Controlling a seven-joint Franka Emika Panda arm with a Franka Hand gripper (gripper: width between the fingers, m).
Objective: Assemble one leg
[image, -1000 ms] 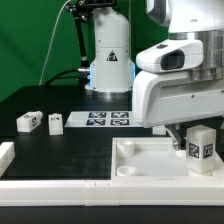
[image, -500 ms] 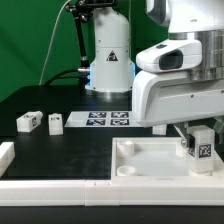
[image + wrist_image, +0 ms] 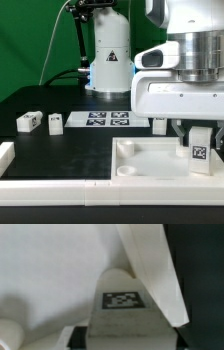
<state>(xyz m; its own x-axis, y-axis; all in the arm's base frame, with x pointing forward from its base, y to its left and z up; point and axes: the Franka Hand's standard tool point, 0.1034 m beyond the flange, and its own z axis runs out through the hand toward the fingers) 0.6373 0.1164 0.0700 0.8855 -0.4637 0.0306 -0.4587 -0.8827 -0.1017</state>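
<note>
Black worktop, lower centre-left of the exterior view: open, free passage. Obstacles:
- mid-left: small white tagged plastic block and its twin
- centre: flat white marker board
- lower right: large white square tray-like part, with a white stubby tagged leg clamped in the jaws at its right end

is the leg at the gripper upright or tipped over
Upright. In the exterior view the leg stands straight, long sides vertical and tag square-on, held in the gripper over the tray.
</note>
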